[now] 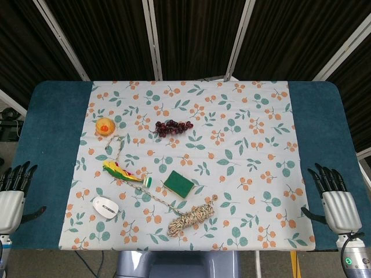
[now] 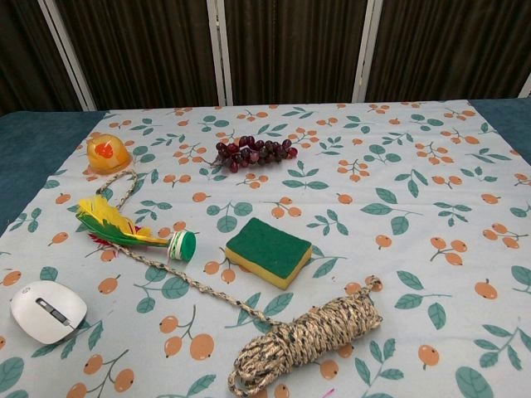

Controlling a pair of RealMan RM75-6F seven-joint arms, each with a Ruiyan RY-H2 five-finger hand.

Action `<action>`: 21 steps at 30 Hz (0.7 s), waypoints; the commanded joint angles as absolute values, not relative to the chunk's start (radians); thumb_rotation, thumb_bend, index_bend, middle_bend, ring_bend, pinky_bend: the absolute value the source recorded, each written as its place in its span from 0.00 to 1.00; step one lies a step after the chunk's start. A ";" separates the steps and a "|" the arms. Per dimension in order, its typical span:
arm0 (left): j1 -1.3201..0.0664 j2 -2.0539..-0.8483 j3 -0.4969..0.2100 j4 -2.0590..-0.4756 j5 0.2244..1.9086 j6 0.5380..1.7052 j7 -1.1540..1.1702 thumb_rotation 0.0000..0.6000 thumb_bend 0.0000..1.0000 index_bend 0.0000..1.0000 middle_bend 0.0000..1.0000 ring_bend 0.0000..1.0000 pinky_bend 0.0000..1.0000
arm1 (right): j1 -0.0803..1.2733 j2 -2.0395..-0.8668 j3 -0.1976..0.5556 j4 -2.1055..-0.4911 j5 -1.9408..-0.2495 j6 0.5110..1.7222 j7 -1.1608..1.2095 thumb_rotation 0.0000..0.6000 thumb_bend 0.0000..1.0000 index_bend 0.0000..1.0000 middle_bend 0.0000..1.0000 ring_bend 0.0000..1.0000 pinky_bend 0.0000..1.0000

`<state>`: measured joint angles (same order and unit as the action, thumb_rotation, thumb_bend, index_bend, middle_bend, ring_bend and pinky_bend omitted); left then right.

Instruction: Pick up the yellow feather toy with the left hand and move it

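Mouse (image 1: 105, 207), rope (image 2: 187, 283) and sponge (image 1: 178, 183) crowd the feather toy (image 1: 122, 172).

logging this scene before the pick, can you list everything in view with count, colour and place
feather toy: 1, yellow and green feathers with a green-and-white cap, left part of the cloth
mouse: 1, white, near left corner
sponge: 1, green on yellow, middle, right of the feather toy
rope: 1 coiled bundle, tan and dark, near edge, with a strand running up to the left
grapes: 1 bunch, dark red, far middle
round toy: 1, yellow-orange, far left
cloth: 1, white with leaf and orange print, over the table
table: 1, blue top
left hand: 1, open, left edge, holds nothing
right hand: 1, open, right edge, holds nothing
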<state>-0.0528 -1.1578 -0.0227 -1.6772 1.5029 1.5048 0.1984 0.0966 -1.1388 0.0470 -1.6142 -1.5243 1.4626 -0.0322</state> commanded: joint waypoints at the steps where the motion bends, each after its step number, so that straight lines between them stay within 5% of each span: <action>1: -0.053 -1.157 -0.022 -1.678 1.506 1.507 0.198 1.00 0.04 0.00 0.00 0.00 0.00 | 0.096 -1.137 0.047 -1.619 -1.518 1.458 -0.033 1.00 0.05 0.10 0.00 0.00 0.00; 21: -0.069 -1.163 -0.015 -1.696 1.528 1.489 0.218 1.00 0.07 0.01 0.00 0.00 0.00 | 0.083 -1.123 0.042 -1.625 -1.515 1.466 -0.040 1.00 0.06 0.11 0.00 0.00 0.00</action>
